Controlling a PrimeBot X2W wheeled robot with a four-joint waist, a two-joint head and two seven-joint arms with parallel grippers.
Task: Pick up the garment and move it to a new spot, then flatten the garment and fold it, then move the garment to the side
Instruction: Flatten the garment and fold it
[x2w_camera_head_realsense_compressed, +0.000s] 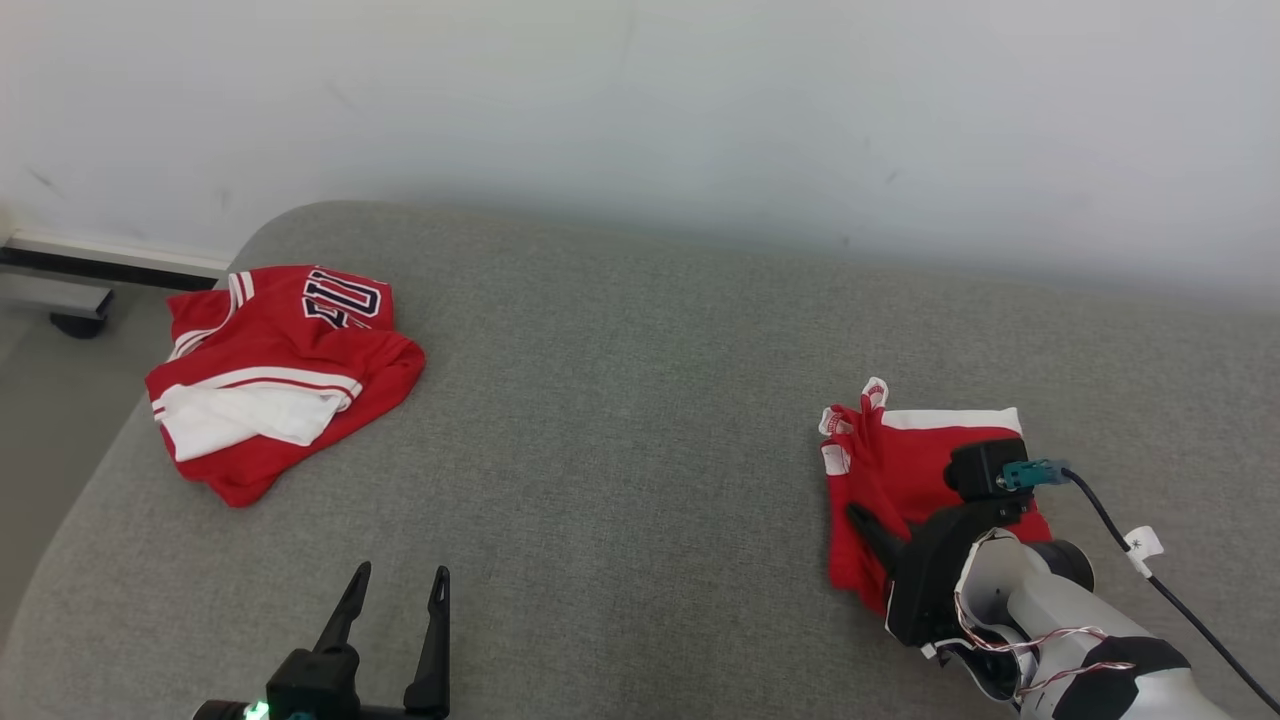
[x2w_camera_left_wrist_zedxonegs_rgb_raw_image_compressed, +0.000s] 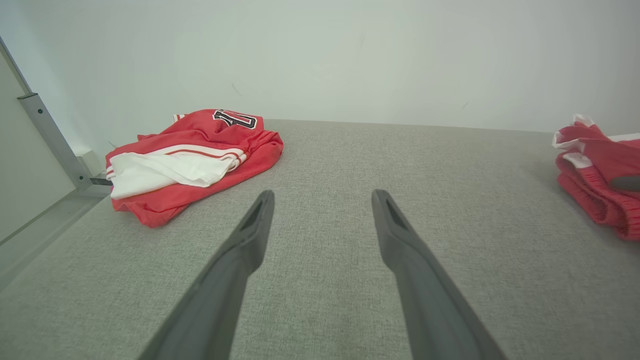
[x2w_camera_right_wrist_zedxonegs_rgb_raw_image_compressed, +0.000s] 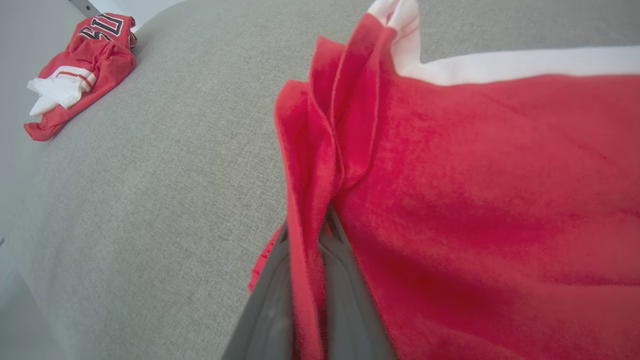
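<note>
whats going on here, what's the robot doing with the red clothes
The robot's right end effector is shut on a pinched fold at the edge of a folded red garment with white trim, which lies on the right side of the grey padded surface. The left end effector is open and empty, hovering over bare grey fabric near the front. A crumpled red jersey with a white panel lies at the far left, with nothing touching it.
</note>
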